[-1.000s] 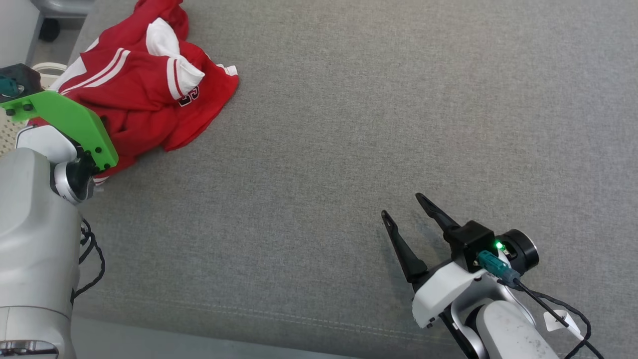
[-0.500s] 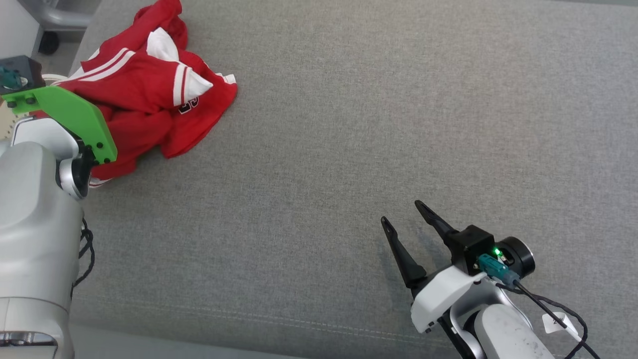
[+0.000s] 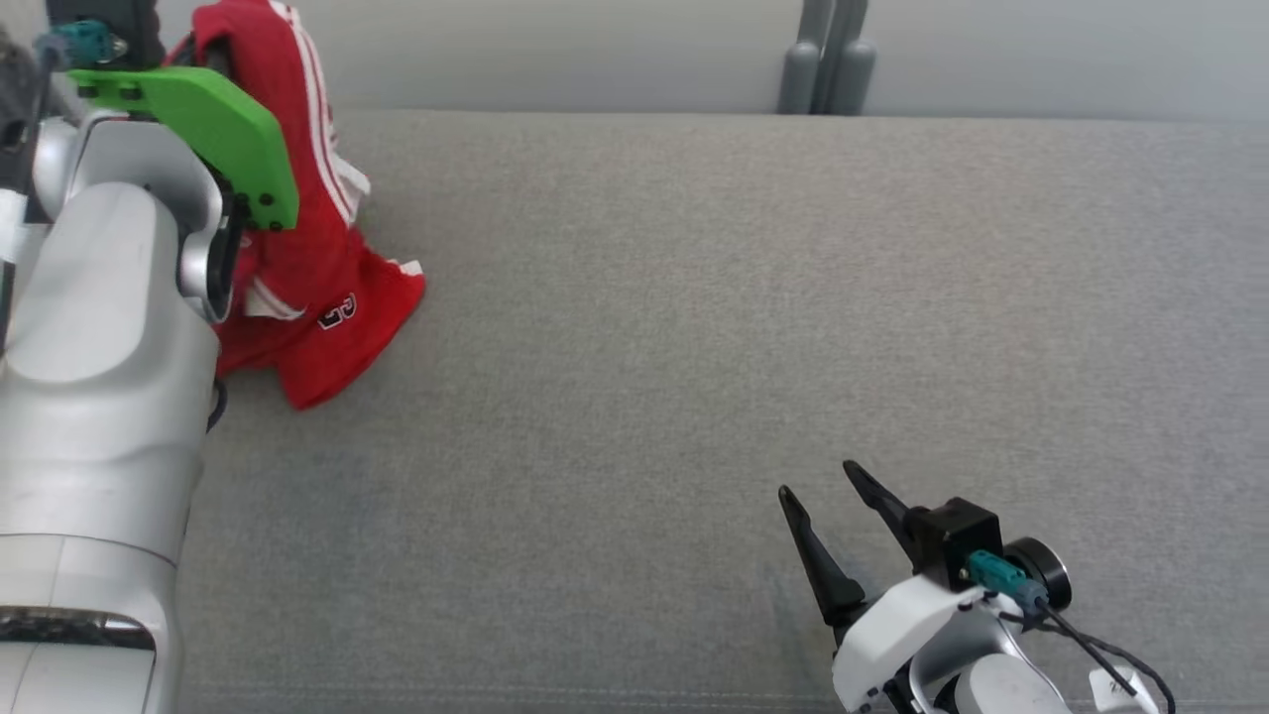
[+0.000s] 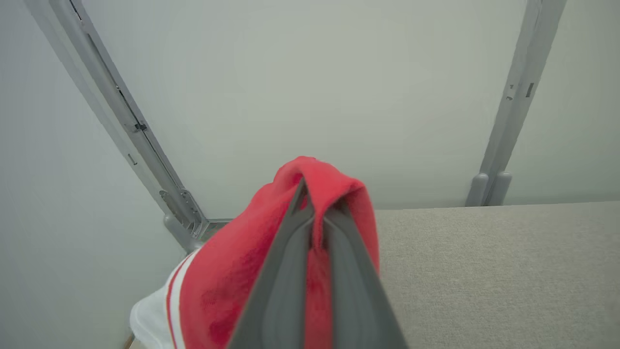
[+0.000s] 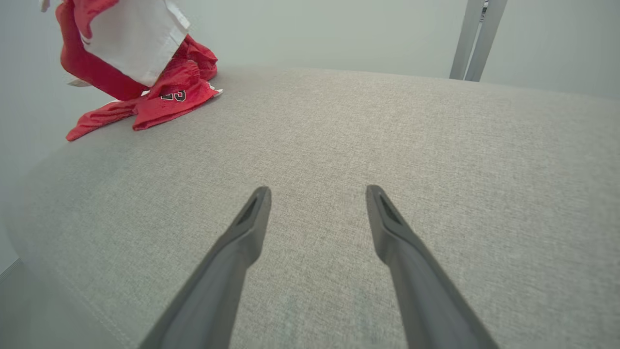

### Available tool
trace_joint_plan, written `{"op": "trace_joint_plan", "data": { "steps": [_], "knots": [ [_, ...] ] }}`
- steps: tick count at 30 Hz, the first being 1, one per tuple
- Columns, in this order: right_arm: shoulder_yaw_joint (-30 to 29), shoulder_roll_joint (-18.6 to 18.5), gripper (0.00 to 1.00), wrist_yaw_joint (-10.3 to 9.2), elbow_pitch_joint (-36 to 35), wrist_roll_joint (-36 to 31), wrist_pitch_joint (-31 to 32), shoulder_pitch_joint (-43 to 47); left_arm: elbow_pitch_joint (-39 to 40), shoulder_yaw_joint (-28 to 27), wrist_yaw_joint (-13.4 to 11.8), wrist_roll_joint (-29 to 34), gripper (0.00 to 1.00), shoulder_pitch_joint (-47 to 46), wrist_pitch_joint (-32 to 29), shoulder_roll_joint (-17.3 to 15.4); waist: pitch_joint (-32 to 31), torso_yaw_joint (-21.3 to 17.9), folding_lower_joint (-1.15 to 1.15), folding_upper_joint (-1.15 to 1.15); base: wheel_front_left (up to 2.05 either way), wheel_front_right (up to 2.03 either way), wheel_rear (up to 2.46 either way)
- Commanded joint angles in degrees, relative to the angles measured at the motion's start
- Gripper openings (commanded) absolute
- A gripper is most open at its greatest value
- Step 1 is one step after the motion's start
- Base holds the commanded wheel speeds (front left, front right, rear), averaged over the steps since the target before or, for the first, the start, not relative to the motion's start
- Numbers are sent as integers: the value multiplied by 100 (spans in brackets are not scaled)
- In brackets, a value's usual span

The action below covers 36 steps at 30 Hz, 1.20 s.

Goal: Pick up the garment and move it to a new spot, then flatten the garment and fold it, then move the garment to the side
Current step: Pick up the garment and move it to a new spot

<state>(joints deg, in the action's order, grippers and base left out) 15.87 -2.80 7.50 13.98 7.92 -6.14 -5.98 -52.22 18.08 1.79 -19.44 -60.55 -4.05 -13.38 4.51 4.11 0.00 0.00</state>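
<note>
Lifted since a second ago, the garment (image 3: 317,297) no longer lies as a flat crumpled heap. Its upper part now hangs in a tall, narrow drape from the left gripper (image 4: 319,203), while its lower folds rest on the far left corner of the cushion (image 3: 694,297). The head camera has also tilted up, so the cushion's far edge and the pale wall behind it have come into view.

The garment is soft red knit with thin white stripes, a white panel and dark numerals on the lowest flap (image 5: 177,95). In the left wrist view a fold of red cloth (image 4: 232,271) wraps over and between the two dark fingers, which are pressed together on it. A bright green plastic bracket (image 3: 198,119) and the smooth silver forearm (image 3: 99,397) stand in front of the cloth in the head view.

The right gripper (image 3: 818,479) is well apart from the garment, low over the near right of the cushion, its long tapered fingers spread wide with nothing between them (image 5: 317,190). The cushion is grey woven fabric with a fine, even grain. Two rounded grey posts (image 3: 828,59) rise against the wall.
</note>
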Motion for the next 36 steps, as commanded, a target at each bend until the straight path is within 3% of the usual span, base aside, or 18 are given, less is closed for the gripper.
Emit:
{"op": "trace_joint_plan", "data": {
  "steps": [1,15,21,28,32,36],
  "knots": [
    [0,-16,100,-2,7,23,7,76,42,3,17,13,0,-103,39,30,-469,-554,0,0,0,0,0],
    [-27,-14,100,-2,-74,91,-14,108,811,263,290,-455,0,-347,266,911,-456,-1967,0,0,0,0,0],
    [-6,-13,100,-2,-24,166,-83,9,1277,707,375,-1144,0,-110,289,1038,-290,-2395,0,0,0,0,0],
    [12,-11,100,-2,51,240,-191,-53,1595,1551,-70,-2216,0,398,368,1026,-85,-2558,0,0,0,0,0],
    [-11,-12,100,-2,83,265,-243,-105,1165,1710,-265,-2201,0,688,418,988,47,-2519,0,0,0,0,0],
    [-9,-12,100,-2,114,290,-279,-143,540,1757,-439,-2115,0,936,436,695,140,-2449,0,0,0,0,0]
  ]
}}
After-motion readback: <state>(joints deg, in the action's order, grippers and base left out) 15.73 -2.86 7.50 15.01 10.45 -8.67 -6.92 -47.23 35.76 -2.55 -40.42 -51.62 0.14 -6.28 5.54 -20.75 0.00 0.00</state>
